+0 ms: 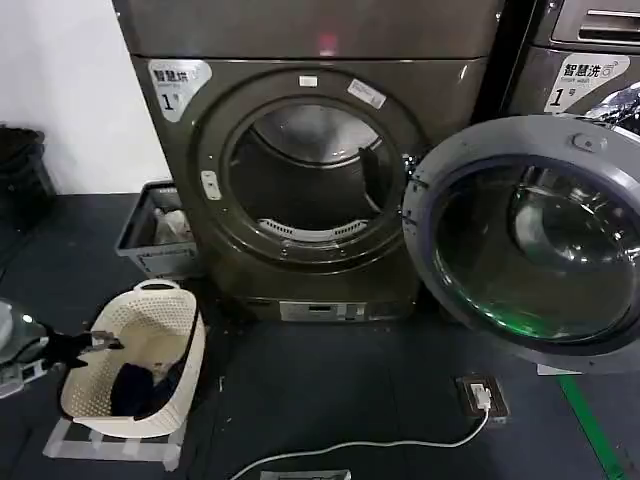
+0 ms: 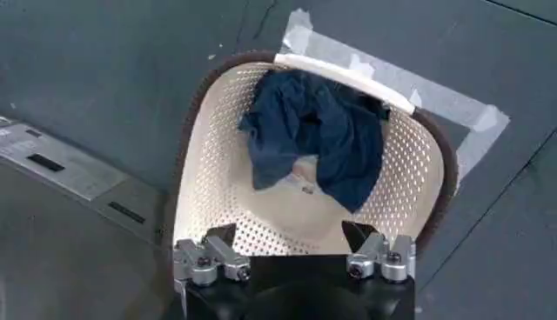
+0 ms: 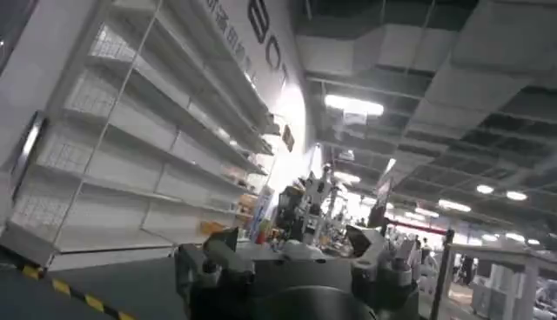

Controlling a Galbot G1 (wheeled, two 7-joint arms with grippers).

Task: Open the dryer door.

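Dryer door (image 1: 525,235) hangs swung well out to the right of the machine, its round glass pane facing the head camera and its hinge side at the right of the drum opening (image 1: 305,180). The drum's mouth is fully exposed, with the dark inside of the dryer (image 1: 310,120) visible behind it. Judged from this, the opening itself looks done; what may be left is only to draw the arms clear.

The left end effector (image 1: 85,345) sits low at the robot's left, well apart from the door, over the rim of a cream perforated laundry basket (image 1: 175,330) that stands on the floor in front of the dryer, to its left. In the left wrist view its two fingers (image 2: 218,252) are spread with nothing between them, and the basket (image 2: 218,156) lies just beyond, holding a dark blue garment (image 2: 318,130).

The right end effector (image 3: 296,252) points away from the machine, toward store shelving (image 3: 130,165) and a lit ceiling; its fingers stand apart and hold nothing. It touches neither the door nor the dryer in any view.

A white cable (image 1: 380,445) trails across the floor to a floor socket (image 1: 482,395) below the open door.
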